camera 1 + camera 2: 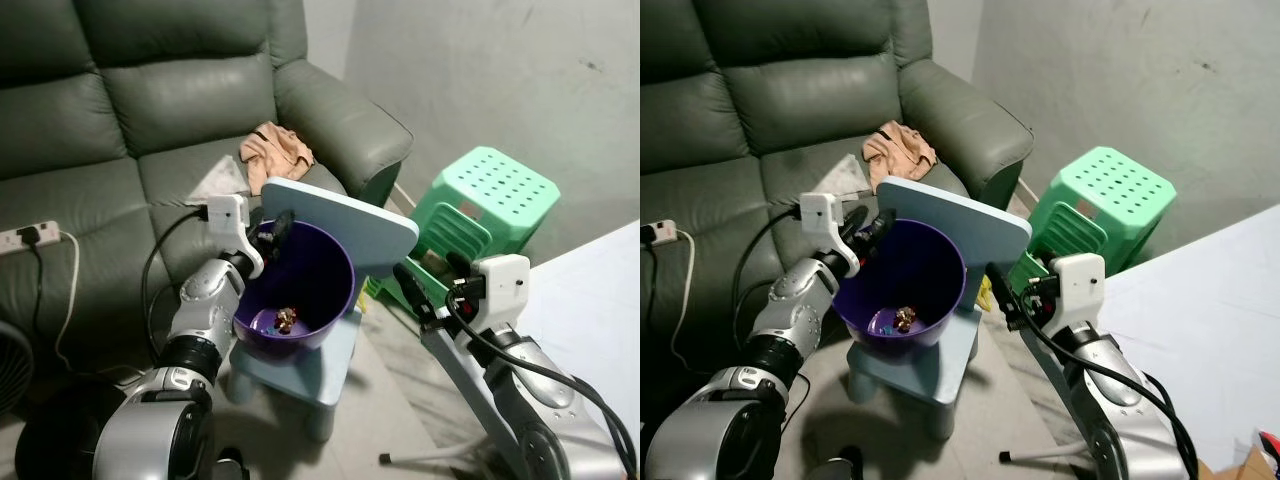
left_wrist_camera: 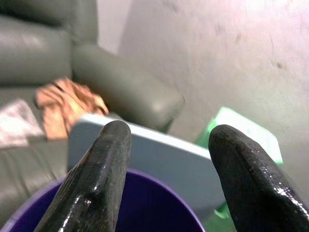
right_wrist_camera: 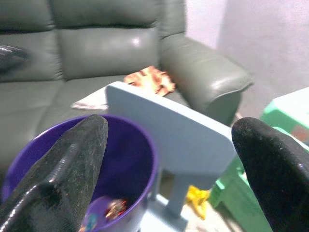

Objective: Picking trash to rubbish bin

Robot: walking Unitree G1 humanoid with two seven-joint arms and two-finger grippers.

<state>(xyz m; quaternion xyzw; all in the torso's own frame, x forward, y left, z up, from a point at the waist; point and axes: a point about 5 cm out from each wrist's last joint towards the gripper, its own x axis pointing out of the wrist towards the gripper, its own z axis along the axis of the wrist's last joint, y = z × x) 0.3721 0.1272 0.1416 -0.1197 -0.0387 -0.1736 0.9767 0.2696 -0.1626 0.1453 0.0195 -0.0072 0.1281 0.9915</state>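
A purple bin [image 1: 322, 268] stands on the seat of a small light-blue chair [image 1: 352, 226]. A few bits of trash [image 1: 285, 320] lie at its bottom. My left gripper [image 1: 272, 235] hangs over the bin's far-left rim, open and empty; in the left wrist view its fingers [image 2: 96, 179] frame the chair back. My right gripper [image 1: 432, 280] is open and empty to the right of the chair, pointing at the bin [image 3: 130, 159]. A yellow scrap [image 3: 198, 195] lies on the floor beside the chair leg.
A grey-green sofa [image 1: 120, 110] stands behind the chair, with a peach cloth [image 1: 275, 150] and a white sheet [image 1: 222, 180] on its seat. Green stools [image 1: 480, 200] stand at the right by the wall. A white table [image 1: 590, 290] is at the far right, a power strip [image 1: 30, 237] at the left.
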